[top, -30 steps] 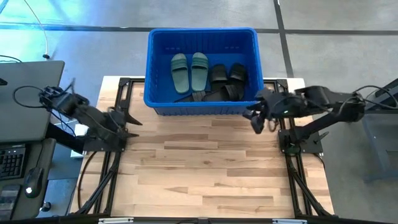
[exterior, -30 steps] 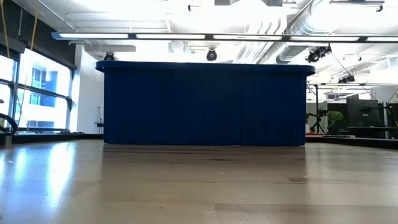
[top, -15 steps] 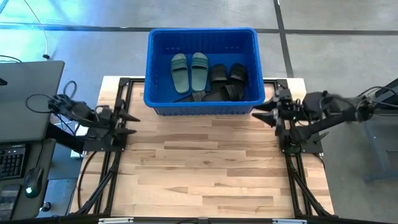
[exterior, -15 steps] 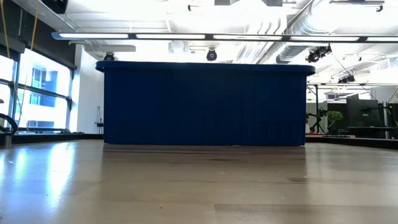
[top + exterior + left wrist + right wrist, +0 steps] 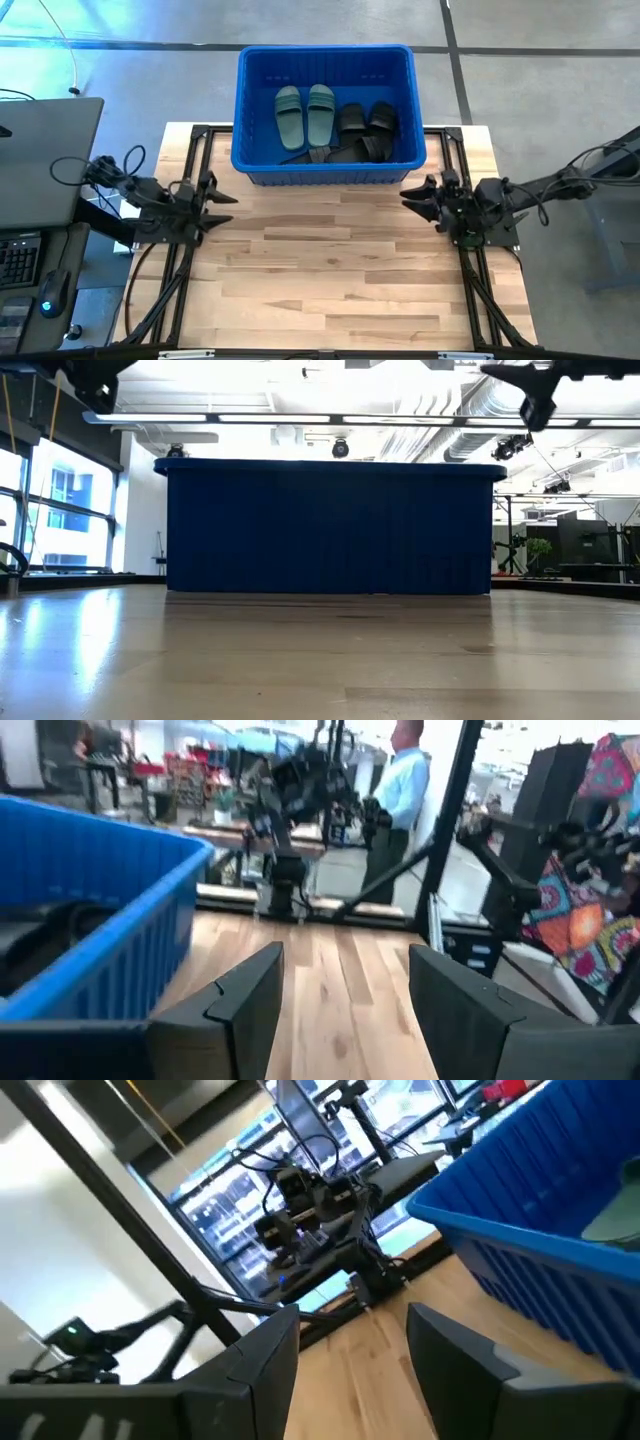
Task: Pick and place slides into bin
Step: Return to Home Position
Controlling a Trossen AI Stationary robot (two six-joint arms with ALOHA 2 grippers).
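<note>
The blue bin (image 5: 326,165) stands at the table's far edge and fills the middle of the low view (image 5: 330,525). In it lie two sage green slides (image 5: 304,112) side by side and several black slides (image 5: 362,132) to their right. My left gripper (image 5: 224,203) is open and empty at the table's left edge, in front of the bin's left corner. My right gripper (image 5: 412,194) is open and empty at the table's right side, in front of the bin's right corner. Each wrist view shows the bin's wall (image 5: 90,920) (image 5: 560,1230).
The wooden tabletop (image 5: 330,270) stretches in front of the bin. Black frame rails (image 5: 165,280) (image 5: 490,290) run along both sides. A grey desk with a keyboard (image 5: 20,260) stands left of the table. A person (image 5: 400,790) stands in the room beyond.
My right gripper has drawn back from beside the bin's right front corner toward the table's right edge and a little nearer, turning level. My left arm has settled at the left edge, its gripper now pointing toward the table's middle. The slides in the bin have not moved.
</note>
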